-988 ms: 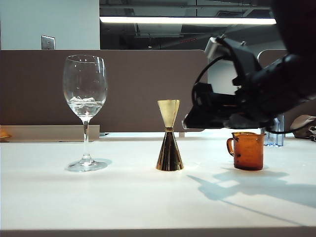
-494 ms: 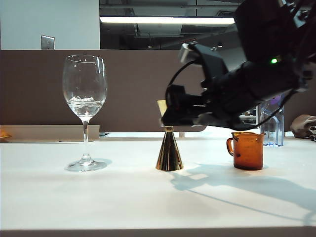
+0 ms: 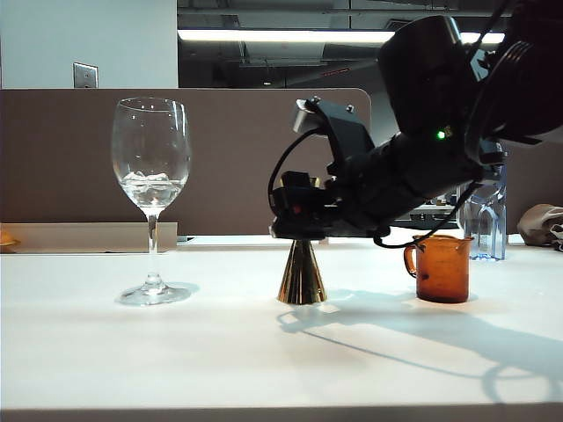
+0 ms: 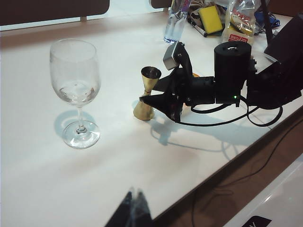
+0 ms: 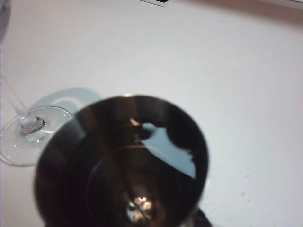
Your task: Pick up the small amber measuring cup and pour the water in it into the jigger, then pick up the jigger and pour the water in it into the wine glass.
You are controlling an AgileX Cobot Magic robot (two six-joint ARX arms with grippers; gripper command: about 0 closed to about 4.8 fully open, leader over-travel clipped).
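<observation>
While upright, jigger (image 4: 147, 93) between right fingers (image 4: 152, 99)

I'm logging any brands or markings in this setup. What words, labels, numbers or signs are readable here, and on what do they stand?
No text can be read in any view.
Yellow packet at the far table edge in the left wrist view: printed, too blurred to read.
Plastic bottle: no legible label.
Jigger, wine glass, amber measuring cup: no markings visible.
Right gripper at the jigger, left gripper near the table's front edge: no lettering visible.
</observation>
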